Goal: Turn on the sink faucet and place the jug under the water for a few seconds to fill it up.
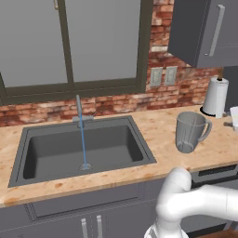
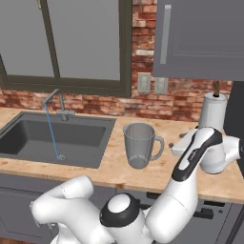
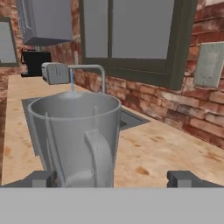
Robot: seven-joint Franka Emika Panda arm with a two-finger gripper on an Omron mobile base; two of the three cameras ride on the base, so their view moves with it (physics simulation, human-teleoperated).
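Observation:
The sink faucet (image 1: 79, 109) (image 2: 55, 97) stands at the back rim of the sink (image 1: 139, 139) (image 2: 28, 138). A thin blue stream of water (image 1: 82, 144) (image 2: 51, 136) falls from it to the drain. The translucent grey jug (image 1: 189, 132) (image 2: 139, 145) stands upright on the wooden counter, right of the sink. In the hand view the jug (image 3: 74, 131) is close, with its loop handle turned toward me and the faucet (image 3: 89, 68) and water (image 3: 71, 81) behind it. My gripper (image 3: 113, 179) is open, its fingers spread wide on either side of the handle and apart from it.
A white paper-towel roll (image 1: 216, 96) (image 2: 214, 112) stands at the wall behind the jug, to its right. A toaster (image 3: 54, 72) sits on the far counter beyond the sink. An upper cabinet (image 1: 204, 28) hangs above the right counter. A window spans the brick wall.

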